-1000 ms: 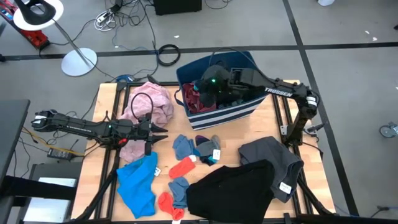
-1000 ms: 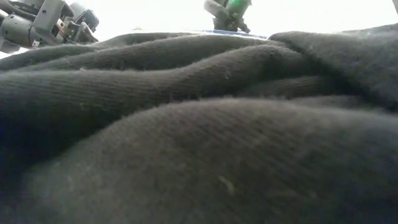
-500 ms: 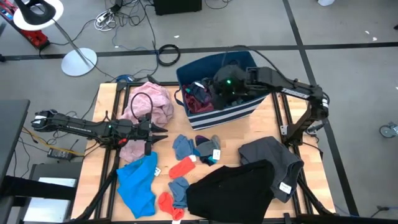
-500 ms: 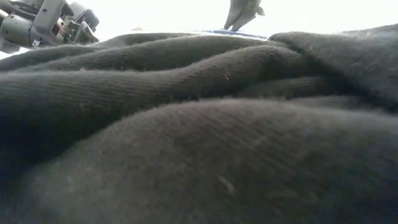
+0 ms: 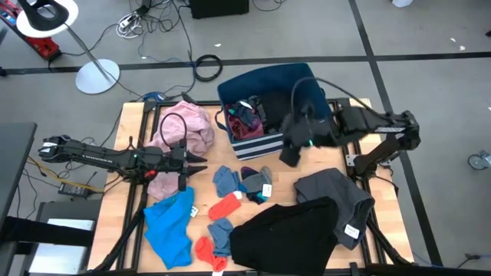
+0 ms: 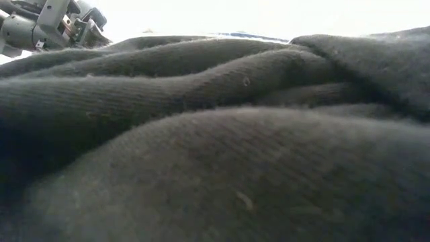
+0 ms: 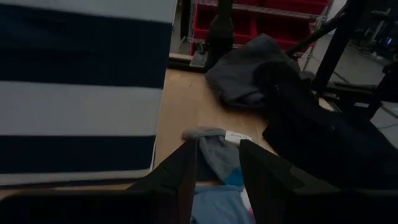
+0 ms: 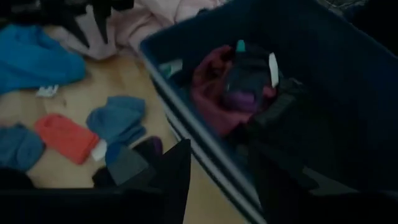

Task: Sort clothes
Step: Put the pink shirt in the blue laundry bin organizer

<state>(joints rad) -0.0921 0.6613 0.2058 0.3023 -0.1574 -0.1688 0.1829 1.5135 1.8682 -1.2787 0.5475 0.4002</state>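
Observation:
The clothes lie spread on the wooden table: a pink garment (image 5: 186,126), a bright blue one (image 5: 170,222), a dark grey one (image 5: 335,195), a black one (image 5: 280,230), and red (image 5: 225,207), grey-blue (image 5: 225,182) and navy (image 5: 257,184) socks. Maroon and dark pieces (image 8: 227,87) lie inside the striped navy bin (image 5: 268,142). My right gripper (image 5: 290,156) hangs open and empty above the bin's near wall. My left gripper (image 5: 196,162) stands open and empty beside the pink garment, pointing at the socks (image 7: 214,152).
The black garment (image 6: 215,148) fills nearly the whole low view, with my left arm (image 6: 47,23) above it. A lamp stand (image 5: 96,75) and cables (image 5: 207,67) are on the floor beyond the table's far edge. Bare wood (image 5: 295,172) shows between the bin and the dark grey garment.
My right gripper has risen out of the bin and swung toward the table's near and right edges, ending over the bin's near wall. The maroon and dark pieces it covered now show inside the bin. My left arm has kept still.

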